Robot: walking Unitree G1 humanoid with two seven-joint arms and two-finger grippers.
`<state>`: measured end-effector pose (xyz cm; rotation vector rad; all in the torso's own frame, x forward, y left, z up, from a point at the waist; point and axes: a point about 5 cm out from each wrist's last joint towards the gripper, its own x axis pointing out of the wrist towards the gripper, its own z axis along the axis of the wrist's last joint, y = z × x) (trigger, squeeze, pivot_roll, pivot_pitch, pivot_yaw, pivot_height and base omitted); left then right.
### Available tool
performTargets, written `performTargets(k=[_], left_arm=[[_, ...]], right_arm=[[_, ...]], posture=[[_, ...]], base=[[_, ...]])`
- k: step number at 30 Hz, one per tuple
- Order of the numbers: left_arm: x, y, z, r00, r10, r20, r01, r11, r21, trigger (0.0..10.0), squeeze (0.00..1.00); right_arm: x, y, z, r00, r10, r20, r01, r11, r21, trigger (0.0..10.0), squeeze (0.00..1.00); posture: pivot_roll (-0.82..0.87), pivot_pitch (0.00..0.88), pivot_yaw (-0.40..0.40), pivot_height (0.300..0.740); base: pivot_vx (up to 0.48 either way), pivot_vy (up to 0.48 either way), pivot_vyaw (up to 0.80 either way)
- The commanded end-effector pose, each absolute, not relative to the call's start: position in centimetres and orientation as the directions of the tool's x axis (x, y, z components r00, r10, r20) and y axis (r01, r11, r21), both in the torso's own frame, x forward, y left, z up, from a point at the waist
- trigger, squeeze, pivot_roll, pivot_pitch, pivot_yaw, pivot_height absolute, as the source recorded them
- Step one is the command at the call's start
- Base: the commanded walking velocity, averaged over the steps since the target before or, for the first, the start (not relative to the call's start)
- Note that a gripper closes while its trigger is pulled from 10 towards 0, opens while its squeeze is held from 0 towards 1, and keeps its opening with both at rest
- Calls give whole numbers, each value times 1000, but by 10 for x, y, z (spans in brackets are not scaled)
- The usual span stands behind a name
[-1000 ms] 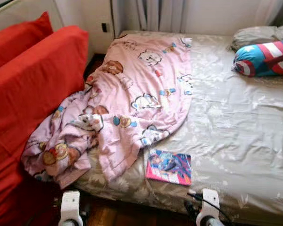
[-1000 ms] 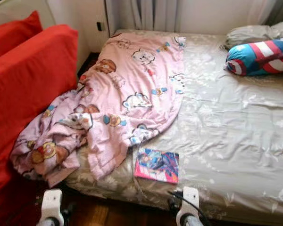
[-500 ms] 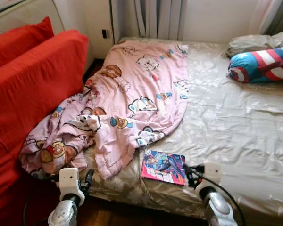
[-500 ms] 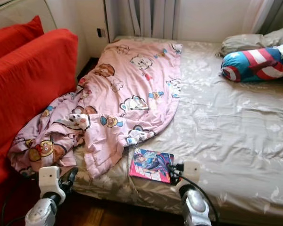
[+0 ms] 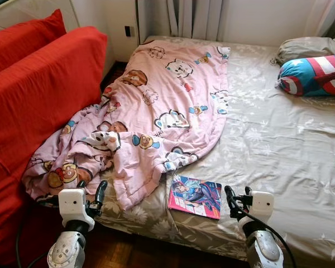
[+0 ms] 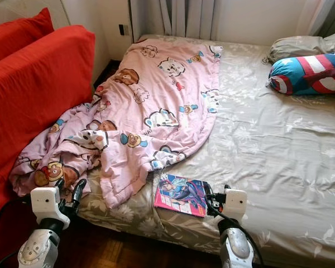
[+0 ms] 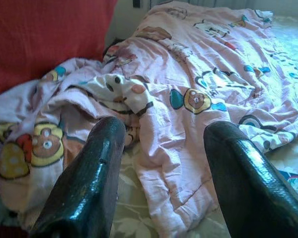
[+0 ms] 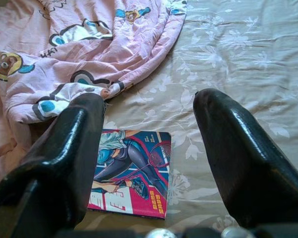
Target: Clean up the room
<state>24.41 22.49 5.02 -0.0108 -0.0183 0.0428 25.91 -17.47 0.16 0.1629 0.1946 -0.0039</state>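
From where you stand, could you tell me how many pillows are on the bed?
2: a striped blue, red and white pillow at the bed's far right corner, and a beige pillow just behind it. The pink blanket could hide more.

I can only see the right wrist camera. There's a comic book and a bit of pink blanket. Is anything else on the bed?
Observer: Yes. A blue, red and white striped cushion lies at the far right end of the bed, well away from the book beside your right hand.
Operator: Where does the blanket go?
Observer: The pink blanket runs up the bed's left side, and its near end hangs bunched off the edge against a red sofa.
Operator: What's my other hand doing?
Observer: The left hand is open, right at that bunched end of the blanket.
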Motion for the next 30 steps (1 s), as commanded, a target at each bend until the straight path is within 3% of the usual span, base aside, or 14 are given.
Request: performTargets(k=[1, 5, 13, 18, 30], left_arm=[[246, 225, 55, 999, 49, 21, -49, 999, -21, 10000, 0], [249, 223, 59, 999, 35, 24, -35, 999, -25, 10000, 0], [250, 218, 63, 1000, 14, 15, -14, 1000, -22, 10000, 0], [253, 219, 65, 1000, 17, 14, -17, 1000, -22, 10000, 0], [257, 219, 68, 999, 29, 13, -29, 999, -24, 10000, 0]], right_arm=[[258, -173, -1, 975, 9, -222, 24, 988, 150, 10000, 0], [258, -173, 0, 977, 16, -215, 18, 988, 156, 10000, 0], [258, -165, -3, 967, 52, -248, -10, 986, 168, 10000, 0], [260, -166, -1, 970, 42, -238, -1, 985, 172, 10000, 0], [270, -167, 3, 969, 33, -246, 10, 986, 168, 10000, 0]], posture=[[10, 97, -16, 731], [11, 90, -13, 711], [17, 93, -10, 711], [17, 117, -10, 681], [22, 155, -6, 681]], base=[[0, 0, 0], [0, 0, 0], [0, 0, 0], [0, 0, 0], [0, 0, 0]])
